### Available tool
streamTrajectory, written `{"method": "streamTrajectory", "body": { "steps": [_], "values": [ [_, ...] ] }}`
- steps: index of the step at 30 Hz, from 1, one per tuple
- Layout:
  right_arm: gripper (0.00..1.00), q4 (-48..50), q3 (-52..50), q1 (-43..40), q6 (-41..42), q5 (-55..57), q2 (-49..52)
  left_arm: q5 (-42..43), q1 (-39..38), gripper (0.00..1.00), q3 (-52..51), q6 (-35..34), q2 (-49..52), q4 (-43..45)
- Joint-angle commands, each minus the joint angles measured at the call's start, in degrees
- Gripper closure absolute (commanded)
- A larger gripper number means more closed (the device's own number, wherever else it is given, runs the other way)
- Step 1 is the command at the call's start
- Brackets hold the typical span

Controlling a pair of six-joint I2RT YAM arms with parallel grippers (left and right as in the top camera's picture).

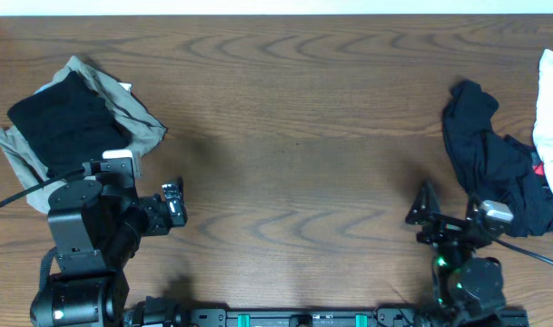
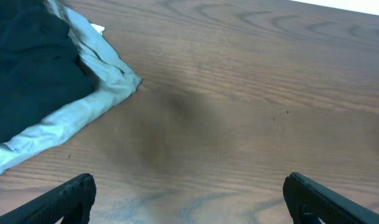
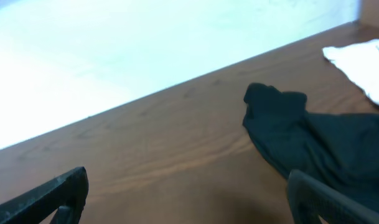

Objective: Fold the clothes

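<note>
A folded black garment (image 1: 63,127) lies on a khaki-grey garment (image 1: 142,116) at the table's left; both show in the left wrist view, the black one (image 2: 27,68) on the khaki-grey one (image 2: 83,112). A crumpled black garment (image 1: 489,154) lies at the right and shows in the right wrist view (image 3: 320,143). My left gripper (image 1: 174,204) is open and empty over bare wood (image 2: 189,193), to the right of the folded pile. My right gripper (image 1: 419,211) is open and empty (image 3: 189,193), just left of the crumpled garment.
A white cloth (image 1: 550,136) lies at the right edge of the wooden table (image 1: 294,109), partly out of view, and shows in the right wrist view (image 3: 363,62). A small red patch (image 1: 538,169) shows between it and the black garment.
</note>
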Motion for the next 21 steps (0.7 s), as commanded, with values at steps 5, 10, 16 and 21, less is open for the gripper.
{"method": "streamTrajectory", "body": {
  "steps": [5, 10, 16, 21],
  "values": [
    [0.01, 14.01, -9.22, -0.9, -9.99, -1.01, -0.33, -0.55, 0.09, 0.02, -0.13, 1.01, -0.28, -0.17],
    [0.01, 13.49, -9.25, -2.82, -15.8, -3.39, -0.33, -0.55, 0.09, 0.02, -0.13, 1.01, -0.28, -0.17],
    [0.01, 13.42, -9.25, -3.54, -15.98, -3.54, -0.33, -0.55, 0.09, 0.02, -0.13, 1.01, -0.28, -0.17],
    [0.01, 13.66, -9.25, -3.52, -15.96, -3.5, -0.33, -0.55, 0.09, 0.02, -0.13, 1.01, -0.28, -0.17]
  ]
}}
